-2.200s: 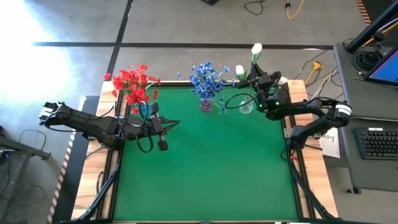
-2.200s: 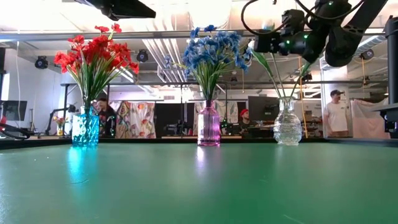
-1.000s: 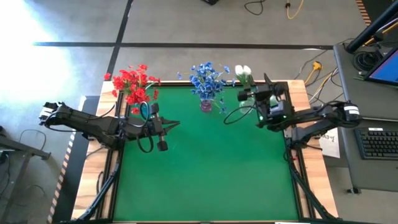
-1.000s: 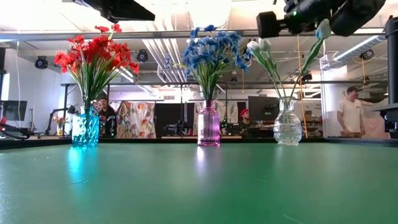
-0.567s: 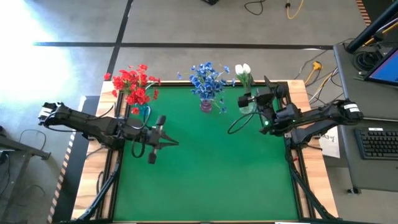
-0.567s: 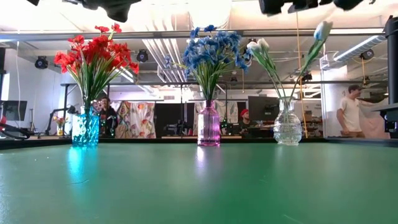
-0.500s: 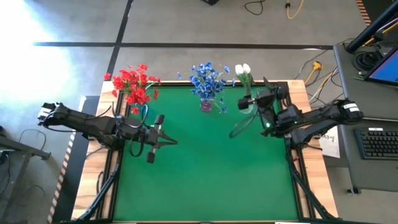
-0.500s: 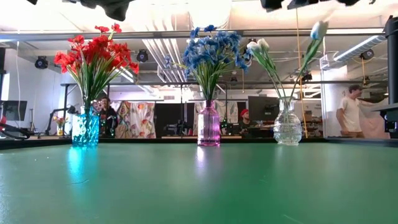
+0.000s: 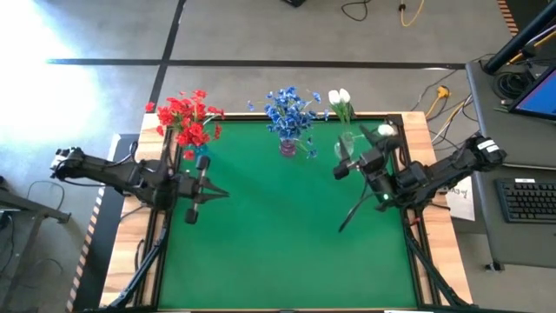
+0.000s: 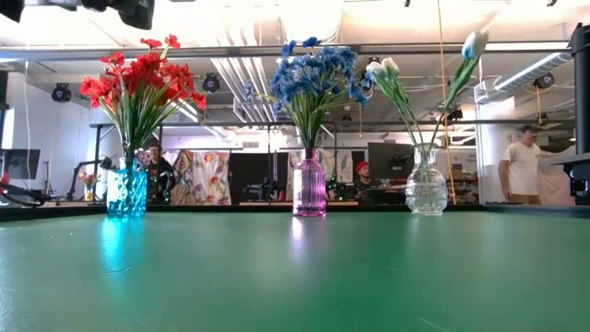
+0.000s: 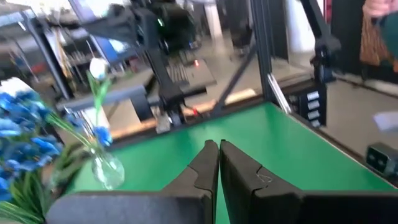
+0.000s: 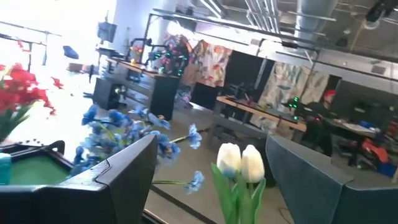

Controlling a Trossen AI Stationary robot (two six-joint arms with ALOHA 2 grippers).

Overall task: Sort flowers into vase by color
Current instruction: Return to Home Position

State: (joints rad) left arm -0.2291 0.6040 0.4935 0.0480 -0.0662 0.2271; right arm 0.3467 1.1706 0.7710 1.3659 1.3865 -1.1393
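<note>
Left claw (image 11: pixel 216 149) pinched together, over the left side of the counter (image 9: pixel 287 252). Right claw (image 12: pixel 211 144) spread wide, over the right side near the clear vase (image 10: pixel 426 184). Far edge row: red flowers (image 10: pixel 138 78) in blue vase (image 10: pixel 126 192) left, blue flowers (image 10: pixel 313 78) in purple vase (image 10: pixel 310 184) middle, white flowers (image 10: pixel 383 69) in clear vase right.

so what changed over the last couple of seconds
The right hand let go of the white flower, now standing in the clear vase, and drew back over the table, open. The left hand pulled back toward its own side, shut. The red flowers and blue flowers stayed put.
</note>
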